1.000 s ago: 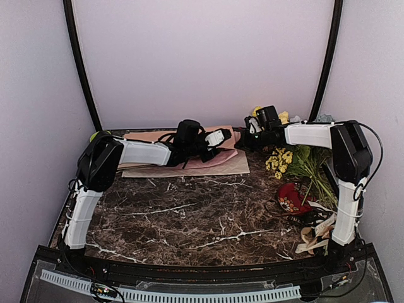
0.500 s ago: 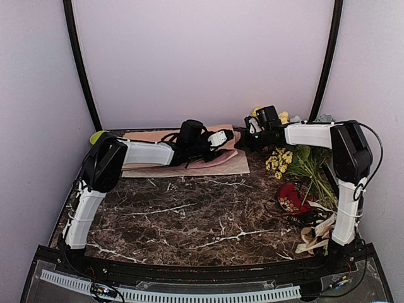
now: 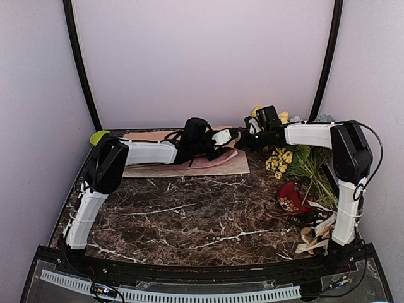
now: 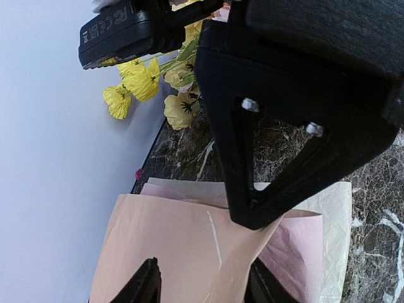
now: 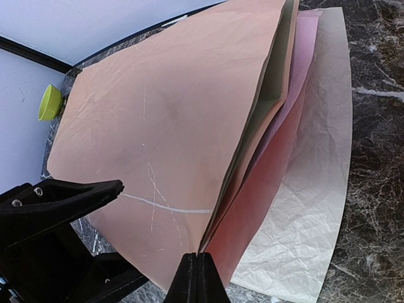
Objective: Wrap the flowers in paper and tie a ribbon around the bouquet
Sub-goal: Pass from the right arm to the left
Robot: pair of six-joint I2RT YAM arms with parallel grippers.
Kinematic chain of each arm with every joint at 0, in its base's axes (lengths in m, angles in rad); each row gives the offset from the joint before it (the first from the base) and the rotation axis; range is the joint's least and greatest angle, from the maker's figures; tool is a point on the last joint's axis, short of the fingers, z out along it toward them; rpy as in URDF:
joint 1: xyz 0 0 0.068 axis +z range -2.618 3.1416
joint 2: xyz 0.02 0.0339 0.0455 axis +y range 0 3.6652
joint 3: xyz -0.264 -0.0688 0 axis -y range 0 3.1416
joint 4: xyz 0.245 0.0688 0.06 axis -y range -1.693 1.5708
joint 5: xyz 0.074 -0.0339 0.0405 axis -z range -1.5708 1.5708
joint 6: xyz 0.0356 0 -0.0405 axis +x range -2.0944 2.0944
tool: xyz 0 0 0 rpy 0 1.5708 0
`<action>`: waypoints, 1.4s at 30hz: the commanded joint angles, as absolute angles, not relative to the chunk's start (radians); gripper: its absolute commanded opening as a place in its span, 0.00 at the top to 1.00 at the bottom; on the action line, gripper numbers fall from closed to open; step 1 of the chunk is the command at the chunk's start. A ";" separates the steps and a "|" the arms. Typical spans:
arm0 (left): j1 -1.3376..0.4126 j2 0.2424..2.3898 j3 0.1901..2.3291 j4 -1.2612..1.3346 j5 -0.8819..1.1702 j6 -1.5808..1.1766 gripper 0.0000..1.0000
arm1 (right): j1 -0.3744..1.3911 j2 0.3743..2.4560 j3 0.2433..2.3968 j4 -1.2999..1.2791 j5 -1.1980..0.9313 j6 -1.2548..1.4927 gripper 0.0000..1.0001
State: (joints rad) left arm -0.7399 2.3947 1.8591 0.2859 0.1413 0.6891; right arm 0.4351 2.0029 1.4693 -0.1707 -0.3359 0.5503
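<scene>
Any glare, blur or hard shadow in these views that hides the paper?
Top external: soft even light, no glare on the dark marbled tabletop, detail coarse. Left wrist: the pale back wall is bright and featureless, and the black right tool looms large, covering part of the peach-pink paper sheet. Right wrist: sheet sharp, creases visible, only faint shadow between layers.

Left arm (image 3: 148, 151) sits further right than a second ago; its elbow moves inward from the table's left edge; left gripper (image 3: 231, 134) ends just beside the right gripper (image 3: 243, 140), over the paper (image 3: 146, 135); yellow-green cap (image 3: 98, 137) at the back-left corner, earlier mostly hidden by the elbow, shows more fully.
</scene>
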 commanded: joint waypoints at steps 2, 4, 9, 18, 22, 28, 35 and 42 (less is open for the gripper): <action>-0.746 2.383 1.906 0.263 0.148 0.686 0.55 | 0.446 2.010 1.489 -0.176 -0.331 0.530 1.00; -0.746 2.382 1.906 0.257 0.149 0.693 0.54 | 0.446 2.010 1.489 -0.176 -0.331 0.530 1.00; -0.746 2.376 1.908 0.229 0.187 0.682 0.53 | 0.446 2.018 1.493 -0.179 -0.328 0.529 1.00; -0.734 2.407 1.906 0.238 0.146 0.691 0.60 | 0.446 2.016 1.496 -0.175 -0.333 0.529 1.00; -0.733 2.408 1.906 0.215 0.175 0.681 0.63 | 0.446 2.020 1.491 -0.167 -0.346 0.533 0.99; -0.733 2.410 1.889 0.210 0.205 0.687 0.77 | 0.446 2.024 1.488 -0.145 -0.377 0.540 0.91; -0.733 2.411 1.876 0.213 0.202 0.688 0.76 | 0.446 2.023 1.486 -0.131 -0.383 0.543 0.83; -0.734 2.411 1.873 0.211 0.201 0.683 0.73 | 0.446 2.033 1.489 -0.124 -0.383 0.548 0.80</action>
